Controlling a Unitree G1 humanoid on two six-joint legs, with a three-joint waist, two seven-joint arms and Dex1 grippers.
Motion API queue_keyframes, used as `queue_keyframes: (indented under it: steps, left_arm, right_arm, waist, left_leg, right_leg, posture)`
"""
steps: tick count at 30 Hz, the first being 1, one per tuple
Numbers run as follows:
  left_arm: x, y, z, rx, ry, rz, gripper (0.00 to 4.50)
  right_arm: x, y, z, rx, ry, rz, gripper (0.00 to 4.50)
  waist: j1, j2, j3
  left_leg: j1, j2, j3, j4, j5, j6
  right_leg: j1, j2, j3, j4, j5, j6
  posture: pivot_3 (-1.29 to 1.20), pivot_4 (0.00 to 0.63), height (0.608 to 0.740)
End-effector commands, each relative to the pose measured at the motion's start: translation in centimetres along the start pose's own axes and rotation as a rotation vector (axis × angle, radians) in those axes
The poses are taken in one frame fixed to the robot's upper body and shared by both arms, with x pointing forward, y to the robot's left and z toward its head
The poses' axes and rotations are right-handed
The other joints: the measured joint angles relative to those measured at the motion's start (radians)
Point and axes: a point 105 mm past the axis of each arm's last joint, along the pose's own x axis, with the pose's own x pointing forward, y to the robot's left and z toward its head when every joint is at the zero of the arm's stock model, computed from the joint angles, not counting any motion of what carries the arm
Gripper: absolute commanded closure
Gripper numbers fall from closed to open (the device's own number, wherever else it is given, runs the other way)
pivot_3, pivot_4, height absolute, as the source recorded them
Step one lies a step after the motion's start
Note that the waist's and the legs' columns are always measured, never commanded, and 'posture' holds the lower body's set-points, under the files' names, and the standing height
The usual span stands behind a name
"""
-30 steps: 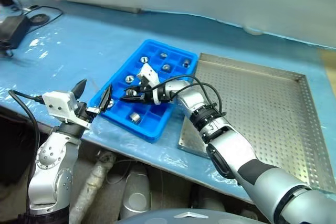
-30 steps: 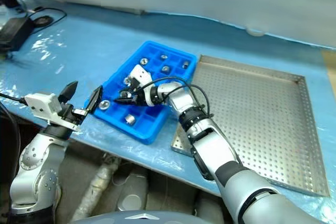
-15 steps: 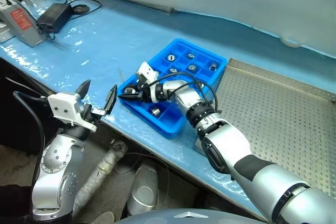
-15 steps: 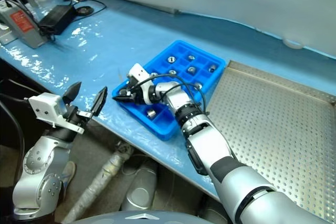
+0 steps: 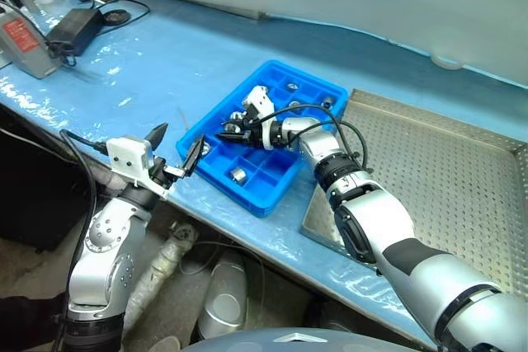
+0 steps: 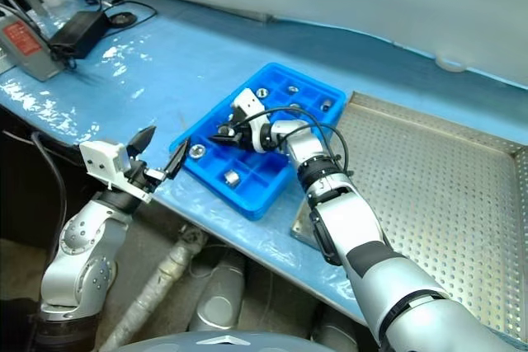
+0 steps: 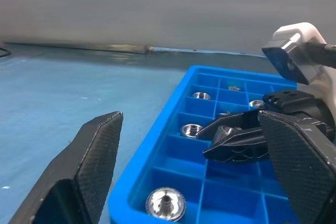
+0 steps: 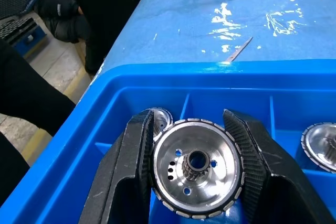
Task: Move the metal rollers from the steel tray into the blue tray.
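One roller (image 8: 197, 174) sits clamped between your right gripper's (image 5: 228, 133) fingers, just above the blue tray's (image 5: 257, 200) near cells, hole facing the wrist. Your left gripper (image 5: 175, 147), fingers wide apart, waits beside that tray's corner.

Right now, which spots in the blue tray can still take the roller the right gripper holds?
Free: the blue tray's near-corner cells beside the two near-row rollers. Also free: many cells in the far rows, with rollers in only some. The right gripper grips its roller above the left-edge cells, near the left gripper.
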Motion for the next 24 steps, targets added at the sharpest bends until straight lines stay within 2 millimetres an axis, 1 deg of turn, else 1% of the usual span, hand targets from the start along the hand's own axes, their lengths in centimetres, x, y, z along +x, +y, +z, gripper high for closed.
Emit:
queue_keyframes:
  steps: [1,5,6,7,10,12,14,15,16,18,19,20,21,22,24]
  left_arm:
    - [0.4,-0.5,0.5,0.027,-0.020,-0.043,0.15]
    - [0.5,-0.8,0.4,0.024,-0.016,-0.056,0.15]
    - [0.6,-0.8,0.3,0.022,-0.016,-0.057,0.15]
    - [0.7,-0.9,0.3,0.017,-0.016,-0.061,0.15]
    - [1.2,-1.5,0.0,-0.008,-0.017,-0.090,0.15]
    - [1.9,-2.3,-0.3,-0.031,-0.015,-0.131,0.15]
    - [2.6,-3.1,-0.6,-0.050,-0.016,-0.176,0.15]
    - [3.3,-3.6,-0.8,-0.061,-0.017,-0.211,0.15]
    - [3.9,-3.9,-0.9,-0.069,-0.019,-0.239,0.15]
    - [5.5,-4.7,-1.0,-0.086,-0.027,-0.312,0.15]
    - [5.9,-4.9,-1.1,-0.090,-0.030,-0.334,0.15]
    - [6.7,-5.4,-1.1,-0.100,-0.034,-0.371,0.15]
    - [7.3,-5.8,-1.2,-0.107,-0.037,-0.400,0.15]
    - [7.8,-6.3,-1.3,-0.114,-0.039,-0.430,0.15]
    - [8.9,-7.6,-1.6,-0.130,-0.041,-0.502,0.15]
  right_arm:
    - [0.3,0.5,1.5,-0.053,-0.041,0.017,2.83]
    - [0.2,0.4,1.2,-0.058,-0.029,0.012,2.83]
    - [0.1,0.3,1.1,-0.059,-0.026,0.007,2.10]
    - [0.0,0.1,1.1,-0.061,-0.022,-0.007,1.88]
    - [-0.7,-0.9,1.3,-0.058,-0.030,-0.069,0.92]
    - [-1.4,-1.8,1.6,-0.059,-0.045,-0.115,0.92]
    - [-2.5,-2.6,1.8,-0.058,-0.059,-0.154,0.92]
    - [-3.4,-3.2,1.9,-0.057,-0.068,-0.188,0.92]
    - [-4.2,-3.7,1.9,-0.057,-0.074,-0.217,0.92]
    - [-6.5,-4.8,1.8,-0.048,-0.086,-0.292,0.92]
    - [-7.2,-5.0,1.7,-0.047,-0.087,-0.313,0.92]
    - [-8.6,-5.5,1.5,-0.047,-0.085,-0.354,0.92]
    - [-9.6,-5.7,1.3,-0.047,-0.082,-0.385,0.92]
    - [-10.7,-5.9,1.2,-0.049,-0.081,-0.415,0.92]
    - [-13.3,-6.1,0.9,-0.051,-0.076,-0.484,0.92]
  waist:
    - [-0.007,0.000,0.000]
    - [-0.026,0.000,0.000]
    - [-0.027,0.000,0.000]
    - [-0.029,0.000,0.000]
    - [-0.031,0.001,0.000]
    - [-0.031,0.001,0.000]
    - [-0.038,0.001,0.000]
    - [-0.044,0.001,0.000]
    - [-0.049,0.001,0.000]
    - [-0.066,0.001,0.000]
    - [-0.082,0.001,0.000]
    - [-0.102,0.001,0.000]
    - [-0.123,0.001,-0.001]
    - [-0.144,0.001,-0.001]
    - [-0.202,0.001,-0.001]
  left_leg:
    - [0.000,0.000,0.000,0.000,0.000,0.000]
    - [0.000,0.000,0.000,0.000,0.000,0.000]
    - [0.000,0.000,0.000,0.000,0.000,0.000]
    - [0.000,0.000,0.000,0.000,0.000,0.000]
    - [0.001,0.000,0.000,0.000,0.000,0.000]
    - [0.001,0.000,0.000,0.001,0.000,-0.001]
    - [0.001,0.000,0.000,0.002,0.001,-0.001]
    - [0.000,0.000,0.000,0.003,0.001,-0.001]
    - [0.000,0.000,0.000,0.004,0.001,-0.001]
    - [0.000,0.000,0.001,0.006,0.002,-0.002]
    - [0.000,0.000,0.001,0.007,0.002,-0.002]
    - [0.000,0.000,0.001,0.009,0.002,-0.003]
    - [0.000,-0.001,0.001,0.012,0.003,-0.004]
    - [0.000,-0.001,0.001,0.015,0.003,-0.005]
    - [-0.001,-0.003,0.002,0.018,0.004,-0.005]
  right_leg:
    - [0.000,0.001,0.000,0.000,0.000,0.000]
    - [0.000,0.001,0.000,0.000,0.000,0.000]
    - [0.000,0.001,0.000,0.000,0.000,0.000]
    - [0.000,0.001,0.000,0.000,0.000,0.000]
    - [0.001,0.001,0.000,0.001,0.000,0.000]
    - [0.001,0.001,0.000,0.001,0.000,0.000]
    - [0.002,0.000,0.000,0.002,0.001,0.000]
    - [0.002,0.000,0.000,0.002,0.001,0.000]
    - [0.003,0.000,0.000,0.002,0.001,0.001]
    - [0.004,-0.001,0.000,0.002,0.004,0.002]
    - [0.005,-0.001,0.000,0.002,0.004,0.002]
    - [0.007,-0.001,0.000,0.002,0.006,0.003]
    - [0.007,-0.001,0.001,0.001,0.007,0.004]
    - [0.008,-0.002,0.001,0.001,0.008,0.004]
    - [0.009,-0.003,0.003,0.000,0.009,0.007]
  posture:
    - [0.59,0.150,0.740]
    - [0.58,0.150,0.740]
    - [0.58,0.150,0.740]
    - [0.57,0.150,0.740]
    - [0.52,0.150,0.740]
    - [0.49,0.150,0.740]
    - [0.36,0.150,0.740]
    - [0.36,0.150,0.740]
    - [0.30,0.150,0.740]
    - [0.23,0.150,0.740]
    - [0.23,0.150,0.740]
    - [0.12,0.150,0.740]
    - [0.12,0.150,0.740]
    - [0.05,0.150,0.740]
    - [-0.02,0.150,0.740]
